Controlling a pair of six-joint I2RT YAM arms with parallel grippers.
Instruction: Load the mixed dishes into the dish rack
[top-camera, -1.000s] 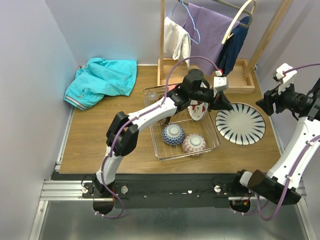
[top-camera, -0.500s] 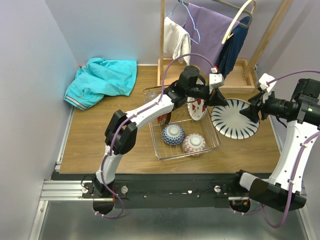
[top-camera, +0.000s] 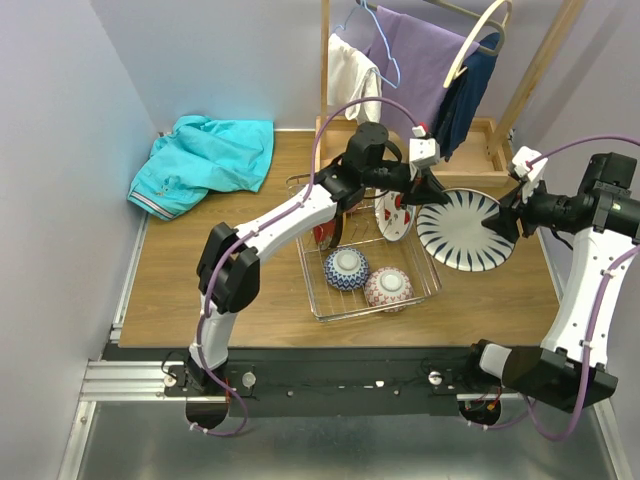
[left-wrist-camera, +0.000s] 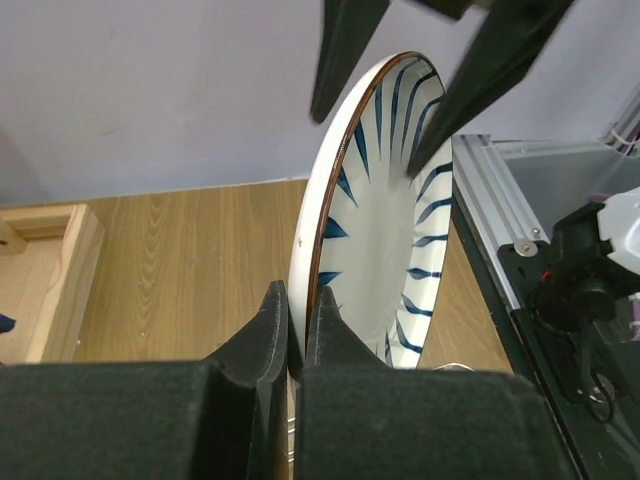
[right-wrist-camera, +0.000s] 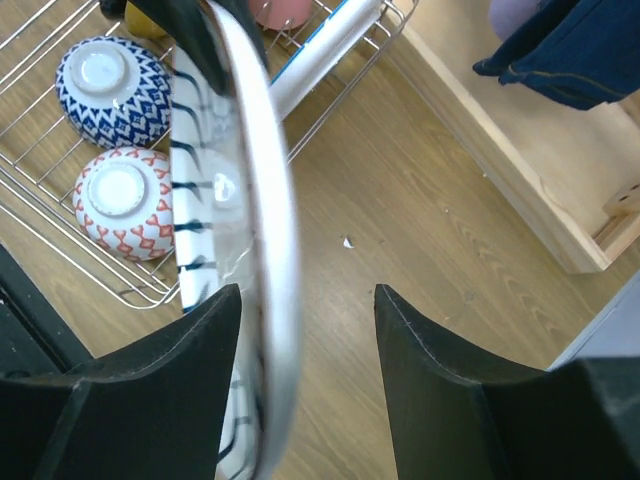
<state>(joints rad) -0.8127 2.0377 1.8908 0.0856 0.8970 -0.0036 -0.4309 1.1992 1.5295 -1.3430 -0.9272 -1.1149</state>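
1. Hidden from you: in the top view the left arm (top-camera: 290, 215) crosses the far half of the dish rack (top-camera: 425, 283). The dishes beneath it cannot be sorted out.
2. Cut off: the pink cup (right-wrist-camera: 285, 10) shows only as a sliver at the top edge of the right wrist view, inside the rack.
3. Blue-striped plate (top-camera: 465, 232): white, with dark blue radial strokes and a thin brown rim. It is lifted off the bench (top-camera: 200, 270) and tilted on edge, just right of the rack, between both pincers.
4. Left pincer (left-wrist-camera: 297, 300): clenched on the plate's rim nearest the rack, one finger on each face.
5. Right pincer (right-wrist-camera: 308, 300): released, with its fingers straddling the opposite rim. The outer finger stands clear. You cannot tell whether the inner one touches the plate's face.
6. Rack contents you can read: the blue-patterned bowl (top-camera: 346, 268) and pink-patterned bowl (top-camera: 388, 286) sit upside down, just beside each other in the near half. The white plate with red fruit motifs (top-camera: 395, 215) stands on edge behind them.
7. Other items: a teal garment (top-camera: 205, 155) lies at the bench's far left. A wooden clothes rack (top-camera: 400, 60) hung with clothes stands at the far edge.
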